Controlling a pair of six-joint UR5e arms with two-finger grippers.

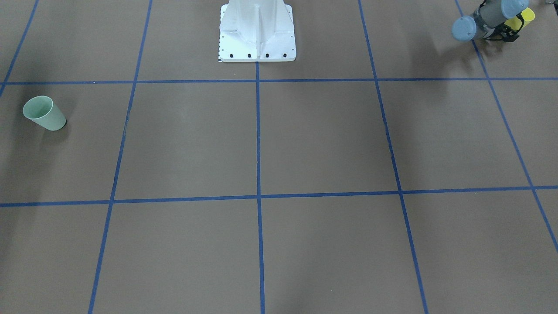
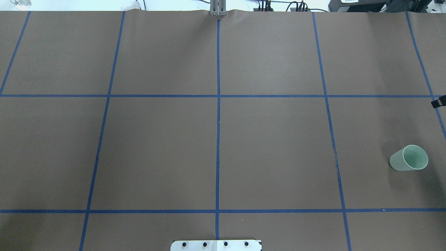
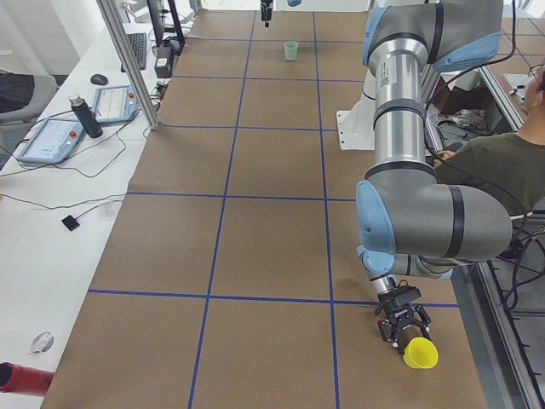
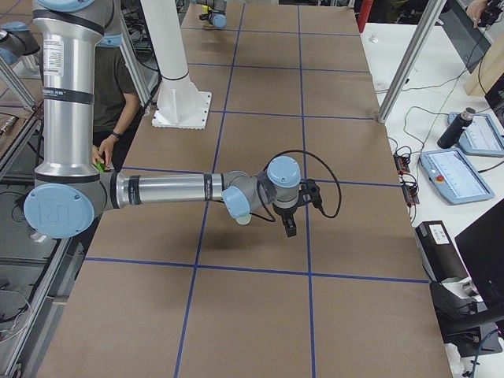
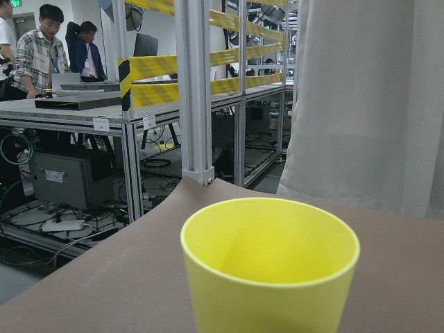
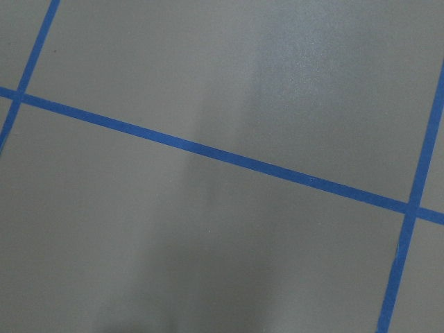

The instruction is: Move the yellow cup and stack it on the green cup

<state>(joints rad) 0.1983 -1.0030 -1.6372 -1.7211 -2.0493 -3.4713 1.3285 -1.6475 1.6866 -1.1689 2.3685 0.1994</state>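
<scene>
At the table's (image 2: 271,150) left end, close to the robot's edge, the yellow cup (image 3: 421,354) stands upright on the brown paper – long axis vertical, wide rim up, narrow base down. The left wrist view looks level across its open mouth and a little way down its inner wall. Its wall is plain yellow.

The left gripper (image 3: 404,334) lies low and nearly level, reaching in from the side, its black fingers set to either side of the cup's wall. Whether they press on the cup or only flank it cannot be told. On the left arm (image 3: 400,128) a printed strip runs down the silver tube, too small to read.

Well apart, at the table's other end, the green cup (image 2: 408,158) also stands upright, rim up, inside one square of the blue tape lines (image 2: 218,139). Nothing touches it.

The right gripper (image 4: 289,230) hangs above the paper with its fingers pointing down, near the green cup; it is fully open. Its wrist view takes in only brown paper and crossing tape. The right arm (image 4: 165,189) stretches level over the table, and its upright tube bears lettering that is likewise too small to read.

The robot's white base (image 1: 257,35) is bolted at the near edge, midway along. Beyond the table's end, three people (image 5: 31,48) stand at a bench behind yellow-striped rails.
</scene>
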